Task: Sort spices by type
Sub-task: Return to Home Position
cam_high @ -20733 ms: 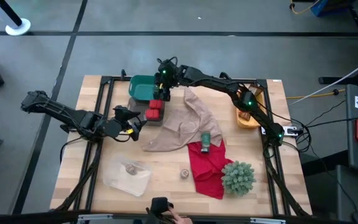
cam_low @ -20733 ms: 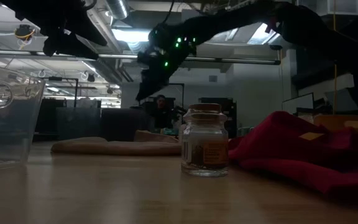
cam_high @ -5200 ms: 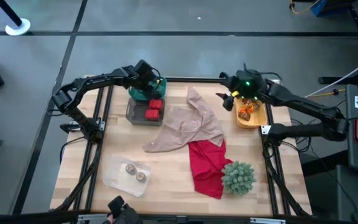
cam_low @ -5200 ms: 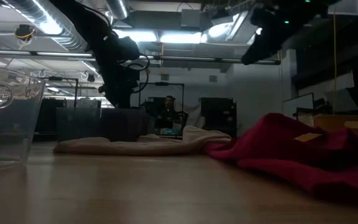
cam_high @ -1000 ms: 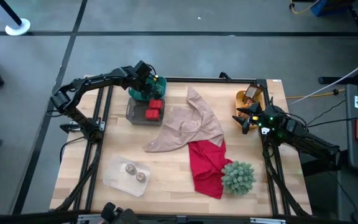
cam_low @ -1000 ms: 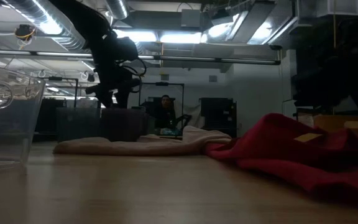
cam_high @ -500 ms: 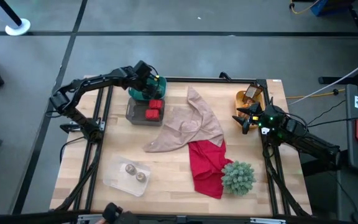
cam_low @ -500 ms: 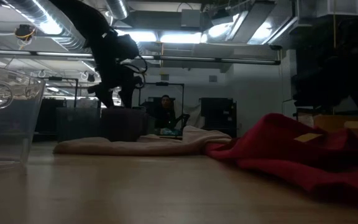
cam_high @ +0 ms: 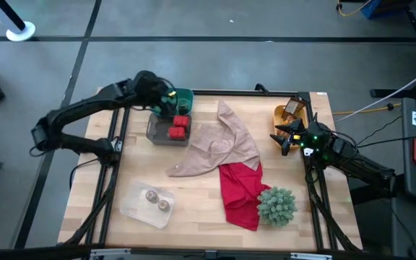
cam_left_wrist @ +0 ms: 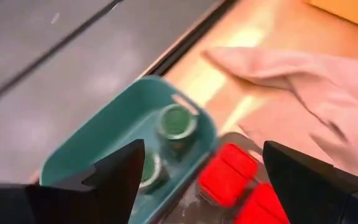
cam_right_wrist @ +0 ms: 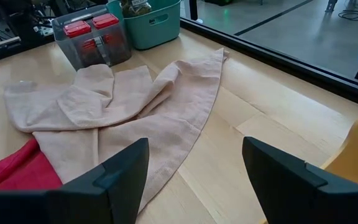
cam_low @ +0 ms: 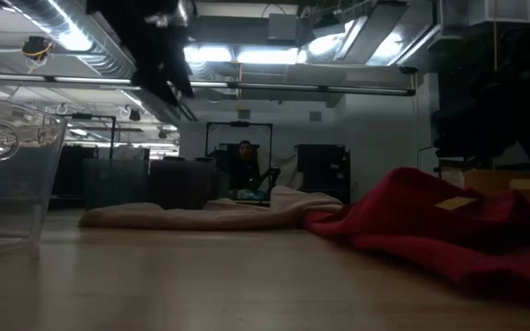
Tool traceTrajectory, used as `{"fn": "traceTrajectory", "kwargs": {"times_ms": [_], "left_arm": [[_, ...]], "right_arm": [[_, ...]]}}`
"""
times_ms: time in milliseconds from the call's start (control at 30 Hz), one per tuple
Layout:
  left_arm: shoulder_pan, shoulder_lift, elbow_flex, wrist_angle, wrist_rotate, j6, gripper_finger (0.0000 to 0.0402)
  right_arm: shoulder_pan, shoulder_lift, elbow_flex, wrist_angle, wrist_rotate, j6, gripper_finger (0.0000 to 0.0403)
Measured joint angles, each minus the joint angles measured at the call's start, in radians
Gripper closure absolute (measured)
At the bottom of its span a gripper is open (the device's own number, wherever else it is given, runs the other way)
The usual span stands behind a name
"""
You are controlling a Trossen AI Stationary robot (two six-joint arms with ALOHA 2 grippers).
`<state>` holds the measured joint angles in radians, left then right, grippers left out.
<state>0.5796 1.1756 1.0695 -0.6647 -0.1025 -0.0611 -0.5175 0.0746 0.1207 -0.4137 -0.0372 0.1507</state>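
Green jars (cam_left_wrist: pixel 178 122) in teal bin (cam_left_wrist: pixel 101 143), red tins (cam_high: pixel 180 127) in adjacent grey bin (cam_high: pixel 154 132), two tan pots (cam_high: pixel 151 195) in clear tray (cam_high: pixel 131 206).

Tan pots (cam_high: pixel 151 195), too small for detail.

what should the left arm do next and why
Probably draw the left arm back to rest at the table's left edge. The left gripper hangs open and empty above the green bin, which already holds two green jars; the red tins sit in the grey bin beside it, and no loose spice shows on the table.
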Motion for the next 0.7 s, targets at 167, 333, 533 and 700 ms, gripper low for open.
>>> {"fn": "traceTrajectory", "kwargs": {"times_ms": [167,333,533,700], "left_arm": [[-0.078,-0.103,0.000,-0.093,0.039,0.073,0.0091],[-0.156,-0.170,-0.034,-0.177,0.061,-0.045,0.0091],[-0.202,-0.259,-0.261,0.138,0.154,-0.038,0.0091],[-0.206,-0.352,-0.473,0.387,0.203,-0.047,0.0091]], "right_arm": [[0.000,0.000,0.000,0.000,0.000,0.000,0.0143],[0.000,0.000,0.000,0.000,0.000,0.000,0.0143],[0.000,0.000,0.000,0.000,0.000,0.000,0.0143],[0.000,0.000,0.000,0.000,0.000,0.000,0.0143]]}}
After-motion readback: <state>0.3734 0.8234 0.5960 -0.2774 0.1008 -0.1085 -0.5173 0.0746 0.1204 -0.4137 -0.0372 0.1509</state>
